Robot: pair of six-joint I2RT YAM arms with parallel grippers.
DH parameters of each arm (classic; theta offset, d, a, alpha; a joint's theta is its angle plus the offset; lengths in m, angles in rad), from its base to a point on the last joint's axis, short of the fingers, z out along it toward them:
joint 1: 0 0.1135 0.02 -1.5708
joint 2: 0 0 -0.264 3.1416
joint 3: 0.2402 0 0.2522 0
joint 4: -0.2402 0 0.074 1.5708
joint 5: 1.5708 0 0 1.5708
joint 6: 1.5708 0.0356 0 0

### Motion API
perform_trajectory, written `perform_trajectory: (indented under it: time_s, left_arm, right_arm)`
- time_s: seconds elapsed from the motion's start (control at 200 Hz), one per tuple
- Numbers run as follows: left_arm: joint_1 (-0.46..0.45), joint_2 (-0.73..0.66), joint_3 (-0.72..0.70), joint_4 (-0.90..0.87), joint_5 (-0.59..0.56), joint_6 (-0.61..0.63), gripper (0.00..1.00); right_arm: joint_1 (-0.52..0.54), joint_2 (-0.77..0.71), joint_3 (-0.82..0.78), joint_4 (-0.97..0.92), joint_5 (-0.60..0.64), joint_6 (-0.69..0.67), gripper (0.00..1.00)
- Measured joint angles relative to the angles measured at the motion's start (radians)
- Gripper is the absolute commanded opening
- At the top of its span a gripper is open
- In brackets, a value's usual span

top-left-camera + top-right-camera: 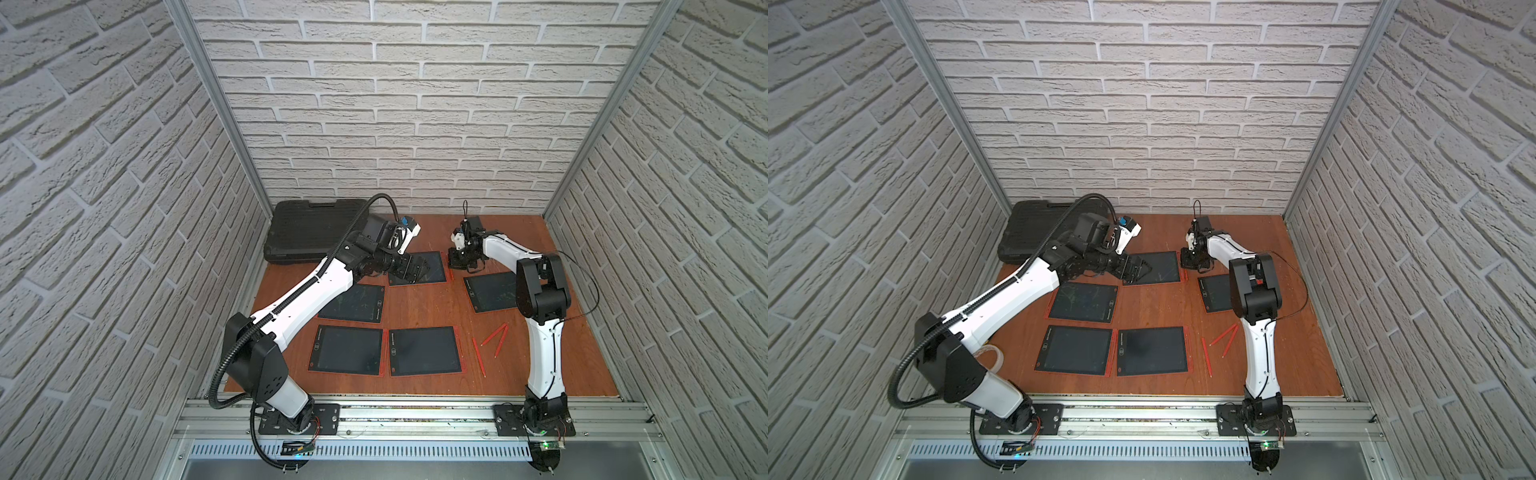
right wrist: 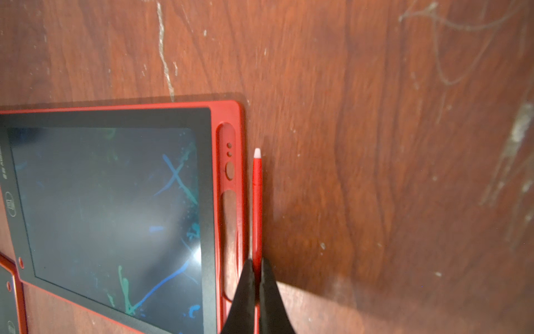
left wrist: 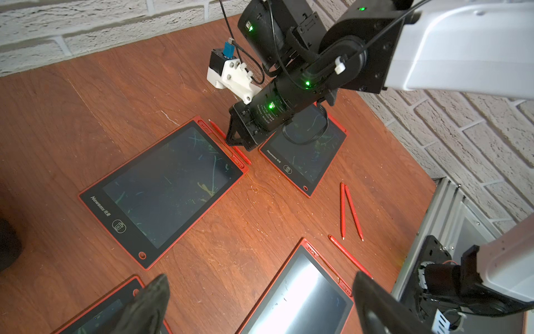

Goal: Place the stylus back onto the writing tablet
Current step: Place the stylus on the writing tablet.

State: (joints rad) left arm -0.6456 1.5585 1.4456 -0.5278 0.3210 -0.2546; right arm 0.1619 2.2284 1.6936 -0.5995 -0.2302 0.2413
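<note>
- Lying nearest the arm bases, three loose styluses [image 1: 478, 357] are seen on the table [image 1: 432, 307].
- Farther in, the left gripper [image 3: 260, 279] is held wide apart and empty above the tablets.
- Farthest, the stylus [image 2: 257, 202] is pinched in the closed right gripper [image 2: 257, 261], just beside the writing tablet [image 2: 228, 111]; it should be kept parallel, shifted over the side groove [image 2: 229, 231] and pressed flat before release.

Looks down past the right gripper [image 2: 257, 261], black jaws clamped on a red stylus [image 2: 257, 208]. Holds it parallel to and just beside the red-framed writing tablet [image 2: 107, 202], outside the stylus slot [image 2: 229, 240], white tip pointing away. Shows faint coloured scribbles on the dark screen, with scratched wooden table [image 2: 375, 144] around.
</note>
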Motion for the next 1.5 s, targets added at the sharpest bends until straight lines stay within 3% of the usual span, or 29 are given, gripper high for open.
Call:
perform_trajectory:
  time_s: [0.93,1.23,1.5]
  left_arm:
    - [-0.001,0.0,0.0,0.0,0.001,0.0,0.98]
    - [-0.001,0.0,0.0,0.0,0.001,0.0,0.98]
    - [-0.001,0.0,0.0,0.0,0.001,0.0,0.98]
  right_arm:
    - [0.01,-0.024,-0.02,0.047,-0.063,0.034,0.03]
    - [0.012,-0.024,-0.006,0.046,-0.062,0.036,0.13]
    - [0.013,-0.024,0.008,0.045,-0.058,0.036,0.13]
